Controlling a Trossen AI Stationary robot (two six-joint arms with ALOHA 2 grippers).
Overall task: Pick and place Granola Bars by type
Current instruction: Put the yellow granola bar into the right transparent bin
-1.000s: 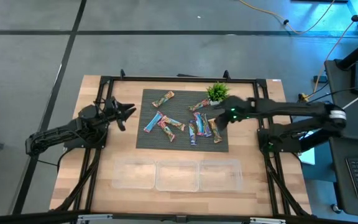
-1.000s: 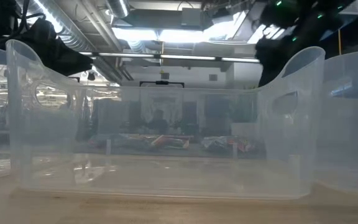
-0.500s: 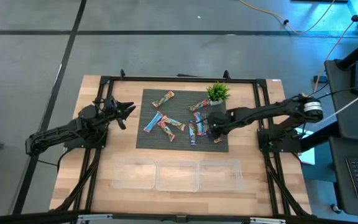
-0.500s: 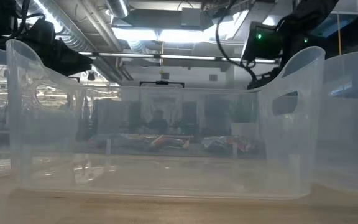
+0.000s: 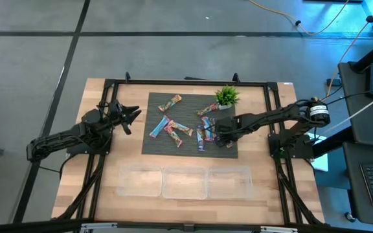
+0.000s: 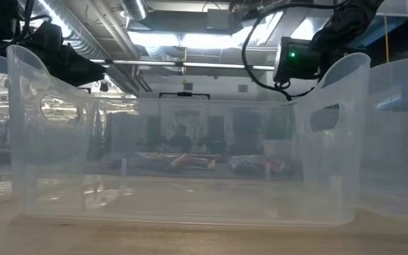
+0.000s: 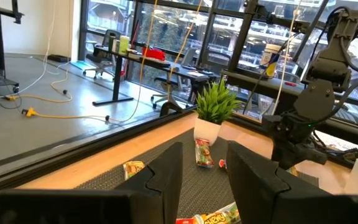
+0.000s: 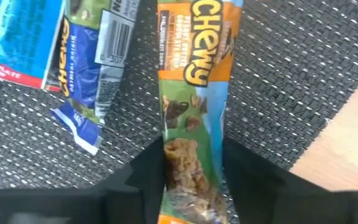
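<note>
From above, the right gripper (image 5: pixel 219 133) was down on the dark mat (image 5: pixel 157 145) at its right part, over the rightmost of the Granola Bars (image 5: pixel 173 131), which lay scattered across the mat to that gripper's left; the potted plant (image 5: pixel 226 97) stood just beyond it, and three clear bins (image 5: pixel 184 182) sat in a row at the table's near edge, well apart from it. The left gripper (image 5: pixel 132 116) waited off the mat's left edge, its fingers spread and holding nothing. From table height, the view ran through the middle bin's clear wall (image 6: pixel 190 205); the bars (image 6: pixel 190 161) showed as a low colourful strip far behind it, with the right arm's lit wrist (image 6: pixel 296 60) above them. In the left wrist view, the left gripper's two fingers (image 7: pixel 166 174) stood apart, with the plant (image 7: pixel 213 109) and several bars (image 7: pixel 202 152) ahead on the mat. In the right wrist view, an orange-and-brown bar (image 8: pixel 191 112) lay lengthwise between the right gripper's fingers (image 8: pixel 138 171), which flanked its sides; whether they were clenched on it I cannot tell, and a blue bar (image 8: pixel 89 56) lay just beside it on the mat
</note>
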